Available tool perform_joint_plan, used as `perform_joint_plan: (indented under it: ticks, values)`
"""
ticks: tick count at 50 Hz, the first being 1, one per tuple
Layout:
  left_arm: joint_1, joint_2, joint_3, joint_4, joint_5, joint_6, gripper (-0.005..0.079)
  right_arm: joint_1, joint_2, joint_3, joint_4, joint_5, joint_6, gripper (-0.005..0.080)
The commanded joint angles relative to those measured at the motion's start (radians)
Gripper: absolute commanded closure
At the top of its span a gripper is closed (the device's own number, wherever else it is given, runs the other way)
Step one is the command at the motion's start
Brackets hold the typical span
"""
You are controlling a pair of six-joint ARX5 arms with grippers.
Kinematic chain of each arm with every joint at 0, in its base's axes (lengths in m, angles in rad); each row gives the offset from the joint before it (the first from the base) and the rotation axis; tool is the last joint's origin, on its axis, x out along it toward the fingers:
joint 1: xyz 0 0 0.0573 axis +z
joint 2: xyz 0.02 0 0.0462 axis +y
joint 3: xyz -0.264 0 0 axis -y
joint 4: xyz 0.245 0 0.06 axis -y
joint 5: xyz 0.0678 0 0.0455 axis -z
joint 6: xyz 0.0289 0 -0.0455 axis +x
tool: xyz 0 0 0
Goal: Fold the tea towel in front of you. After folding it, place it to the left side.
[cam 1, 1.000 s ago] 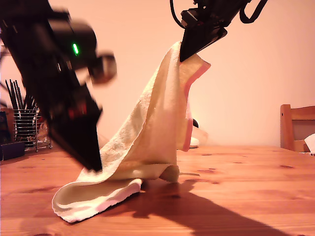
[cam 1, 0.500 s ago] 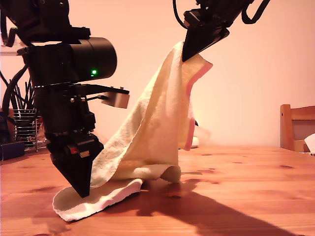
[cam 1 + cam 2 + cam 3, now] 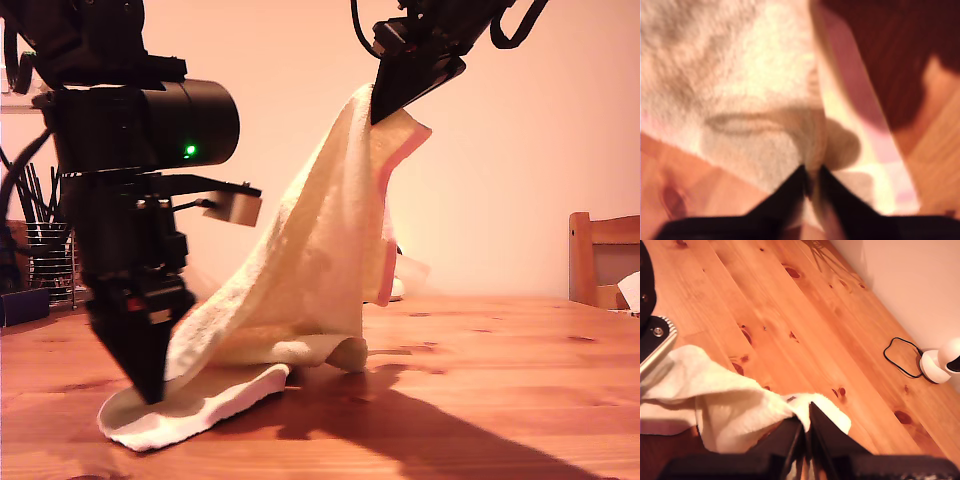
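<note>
The towel (image 3: 310, 270) hangs in a long slope from high at the exterior view's upper right down to the table (image 3: 480, 380), where its lower end lies in a flat fold toward the exterior view's left. My second gripper (image 3: 378, 112) holds the top corner aloft, its jaws pressed together on the cloth, with a pink edge showing just below the grip. My first gripper (image 3: 148, 392) points straight down at the low end, with its tips on the towel where it rests on the wood. In the first wrist view its jaws are nearly closed with cloth pinched between them. The towel casts a dark shadow on the table toward the exterior view's right. A camera (image 3: 940, 360) sits by the wall.
</note>
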Motion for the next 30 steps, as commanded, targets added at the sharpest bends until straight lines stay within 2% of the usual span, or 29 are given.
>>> perform_joint_plan:
  ticks: [1, 8, 14, 30]
  values:
    - [0.006, -0.001, 0.005, -0.013, -0.045, 0.014, 0.0763, -0.011, 0.012, 0.006, 0.010, 0.002, -0.003, 0.0765]
    - [0.018, -0.041, 0.011, -0.020, -0.164, 0.047, 0.0763, -0.037, 0.012, 0.006, 0.010, 0.009, -0.011, 0.0765]
    - [0.040, -0.094, 0.031, -0.021, -0.224, 0.058, 0.0763, -0.067, 0.012, 0.009, 0.010, 0.033, -0.029, 0.0765]
    - [0.129, -0.198, 0.178, -0.045, -0.273, 0.134, 0.0763, -0.112, 0.012, 0.057, 0.010, 0.055, -0.025, 0.0765]
